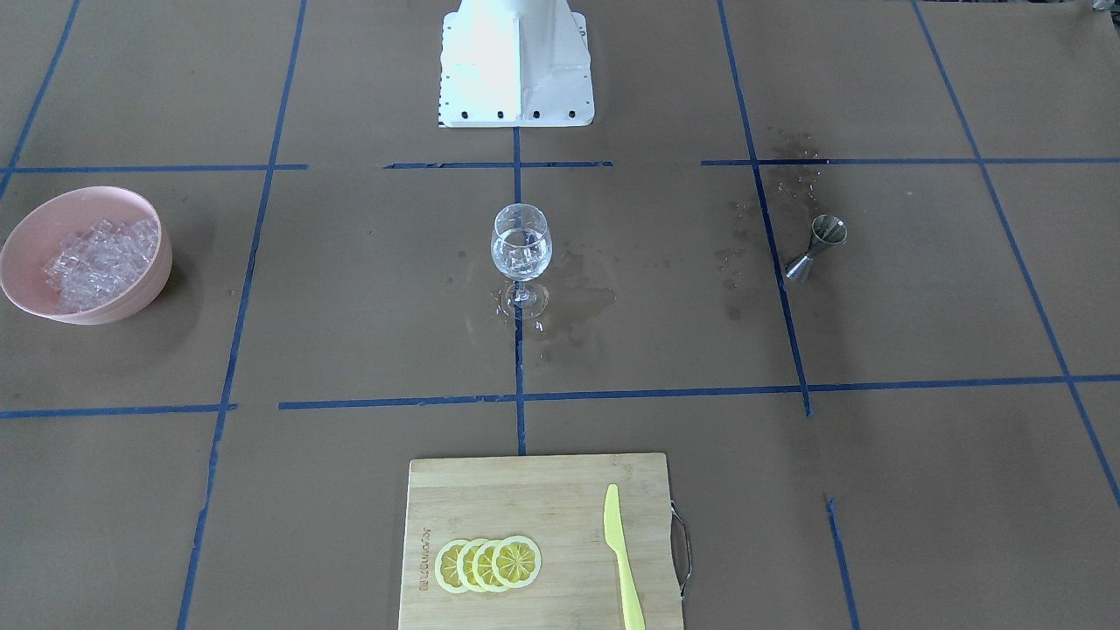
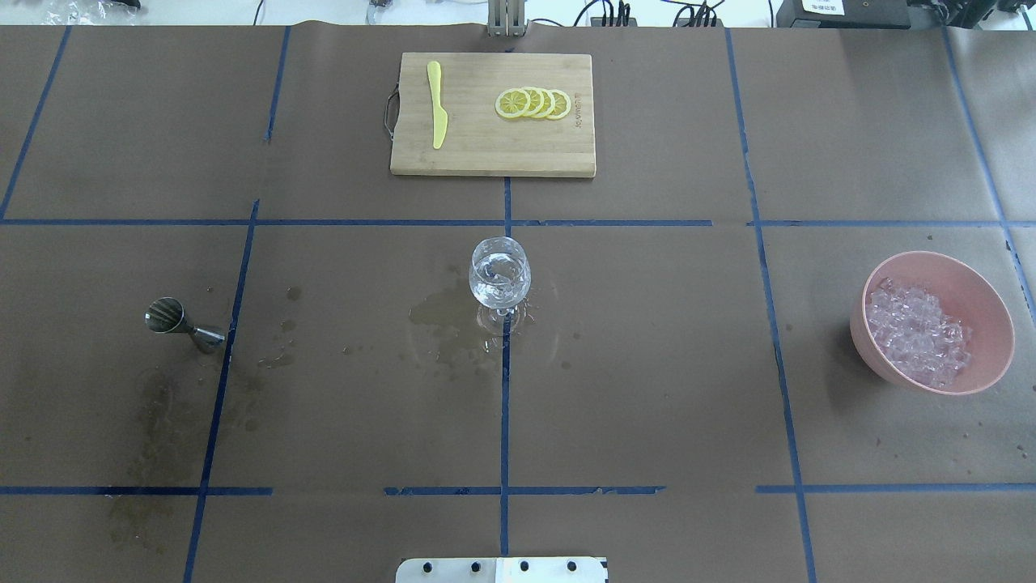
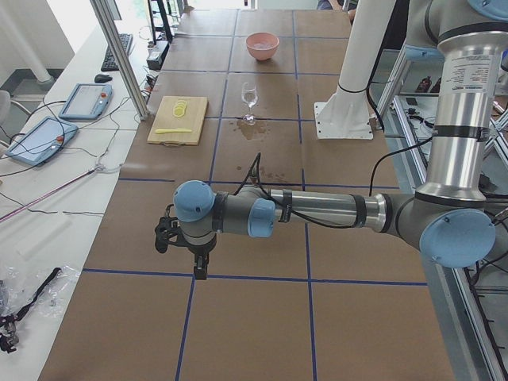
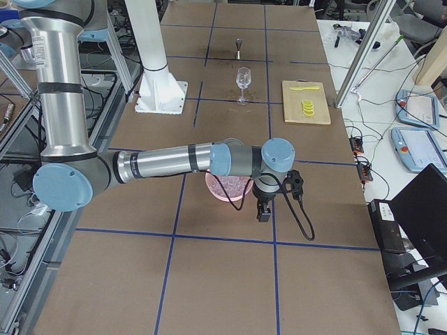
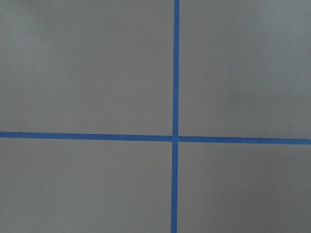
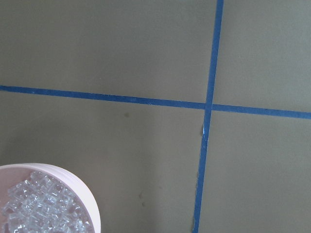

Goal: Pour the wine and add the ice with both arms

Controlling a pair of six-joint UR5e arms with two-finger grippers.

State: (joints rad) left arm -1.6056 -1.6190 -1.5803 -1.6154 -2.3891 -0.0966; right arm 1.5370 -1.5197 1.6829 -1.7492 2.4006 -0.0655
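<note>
Right arm (image 4: 174, 159) partly hides the ice (image 2: 914, 332) bowl (image 2: 983, 316) in the right view; either arm's fingers (image 4: 263, 211): cannot tell.

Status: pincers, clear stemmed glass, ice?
Left pincer, right pincer: state unreadable. Clear stemmed glass upright, centre, contents clear. Ice cubes in pink bowl. Wet stains around glass.

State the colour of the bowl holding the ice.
Pale pink; the bowl shows best in the overhead exterior view.
</note>
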